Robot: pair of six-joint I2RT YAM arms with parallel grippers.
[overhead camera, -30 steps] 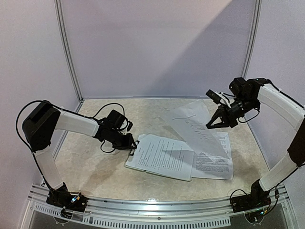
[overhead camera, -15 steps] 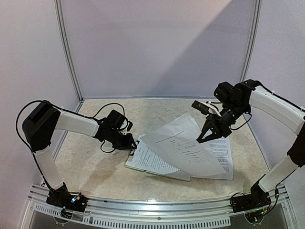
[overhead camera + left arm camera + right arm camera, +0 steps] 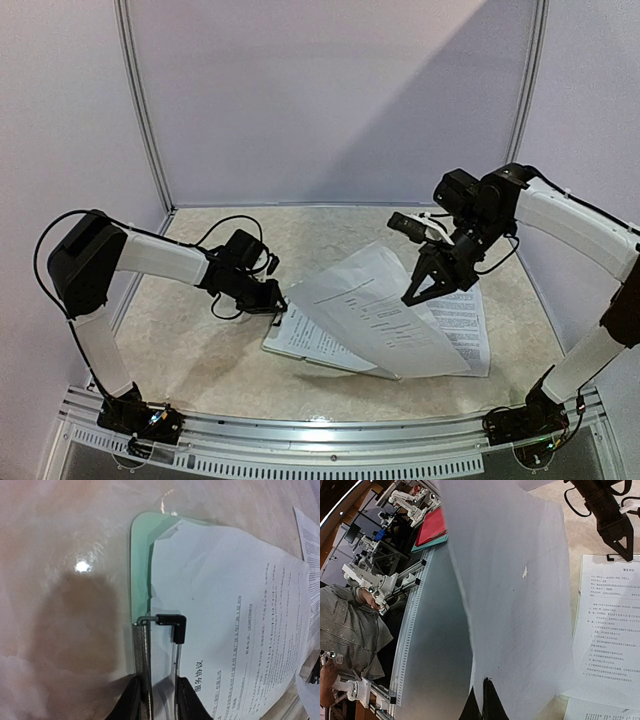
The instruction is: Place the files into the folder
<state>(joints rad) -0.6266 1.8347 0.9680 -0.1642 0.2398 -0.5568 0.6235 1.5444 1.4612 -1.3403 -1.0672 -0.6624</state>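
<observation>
- Left tool [image 3: 274,304] is pressed together on the clip [image 3: 172,622] at the folder's [image 3: 140,555] short edge. Bare worktop [image 3: 190,340] lies open on the tool's outer side.
- Right tool [image 3: 412,295] pinches the raised sheet [image 3: 370,310] by one edge. The sheet slants down from the tool across the folder.
- The folder holds a filed sheet [image 3: 225,610], which lies flat just ahead of the left tool.
- A loose sheet [image 3: 465,330] lies flat on the worktop under the right tool, beside the folder.
</observation>
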